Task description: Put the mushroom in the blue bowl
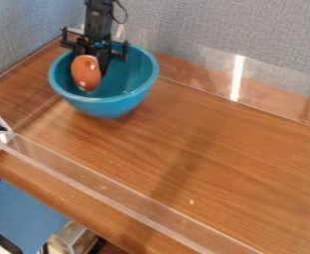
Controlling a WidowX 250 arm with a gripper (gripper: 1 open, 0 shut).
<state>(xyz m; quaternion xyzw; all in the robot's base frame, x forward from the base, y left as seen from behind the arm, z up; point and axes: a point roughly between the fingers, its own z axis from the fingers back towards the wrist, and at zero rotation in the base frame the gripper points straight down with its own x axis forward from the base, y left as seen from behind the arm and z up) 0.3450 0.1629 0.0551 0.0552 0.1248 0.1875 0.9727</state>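
The blue bowl point(134, 87) stands at the back left of the wooden table. My gripper point(102, 63) reaches down into it from above, black and nearly vertical. The mushroom point(84, 71) shows its orange-brown cap at the left side of the fingers, inside the bowl and just above its inner wall. The jaws look shut, and the mushroom seems to be held by its stem, which is hidden behind the cap and the fingers.
Clear acrylic walls point(65, 179) fence the wooden tabletop point(198, 139) on the front and the right. A grey fabric wall point(211, 30) rises right behind the bowl.
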